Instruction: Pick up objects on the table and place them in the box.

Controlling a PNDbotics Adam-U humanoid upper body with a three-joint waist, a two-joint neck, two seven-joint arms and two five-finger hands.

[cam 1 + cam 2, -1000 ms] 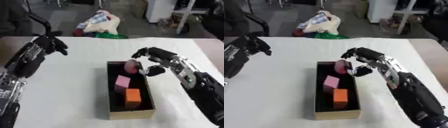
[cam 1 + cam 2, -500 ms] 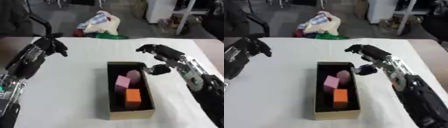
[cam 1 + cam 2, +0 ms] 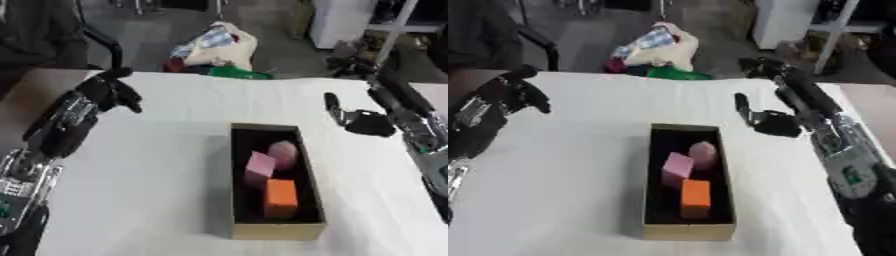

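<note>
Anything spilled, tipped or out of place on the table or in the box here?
Nothing stands out. The box sits flat on the table with three blocks inside: a pink one, a rounder pinkish one and an orange one. The pink block leans a little. Neither robot hand, left or right, holds anything.

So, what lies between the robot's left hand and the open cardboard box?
Only bare white tablecloth lies between the left hand and the cardboard box; the left eye view shows it.

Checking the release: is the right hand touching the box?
Apart. The left eye view shows white table between the right hand and the box rim.
</note>
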